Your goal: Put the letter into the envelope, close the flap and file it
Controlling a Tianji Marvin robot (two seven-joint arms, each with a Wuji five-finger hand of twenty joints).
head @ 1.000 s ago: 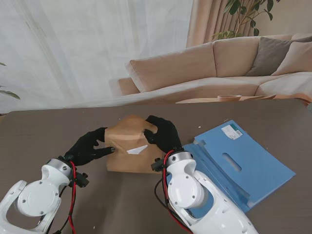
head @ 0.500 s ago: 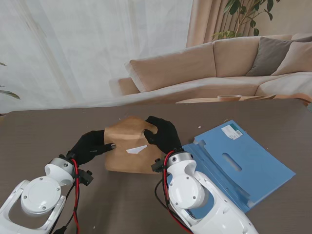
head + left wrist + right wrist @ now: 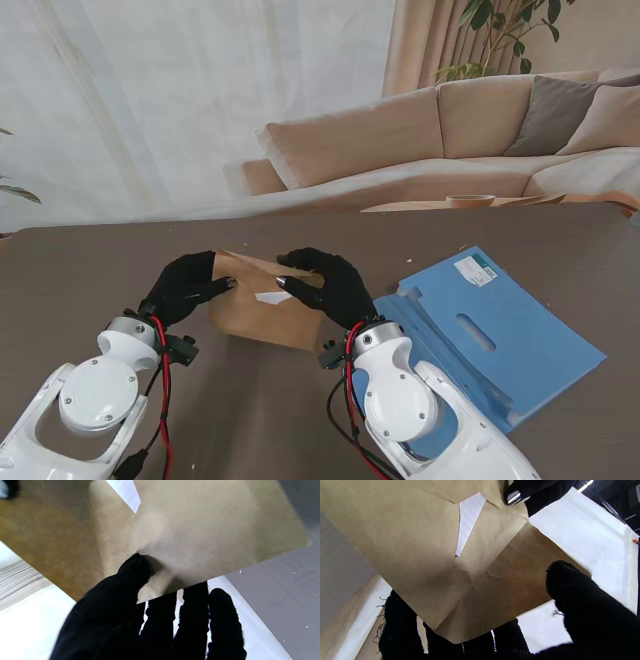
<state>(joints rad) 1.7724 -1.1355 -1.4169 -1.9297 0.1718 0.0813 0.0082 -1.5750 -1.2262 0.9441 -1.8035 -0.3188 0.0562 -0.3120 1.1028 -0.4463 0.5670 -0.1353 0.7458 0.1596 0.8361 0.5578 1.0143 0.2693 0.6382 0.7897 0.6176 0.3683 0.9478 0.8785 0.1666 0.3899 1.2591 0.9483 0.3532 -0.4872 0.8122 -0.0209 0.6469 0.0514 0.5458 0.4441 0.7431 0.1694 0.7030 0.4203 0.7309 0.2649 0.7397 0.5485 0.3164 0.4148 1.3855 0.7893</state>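
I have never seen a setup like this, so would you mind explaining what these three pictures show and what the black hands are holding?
This is a two-armed robot with five-fingered hands in black gloves. One picture looks down from the robot's stand; the other two come from cameras on each wrist, looking along the fingers, so they appear upside down.

The left hand and right hand hold a brown envelope between them over a dark table. In the wrist views a sliver of lined white letter shows through a gap between the envelope's folds, so the flap is not fully shut. To the right lies a blue folder, presumably for filing.
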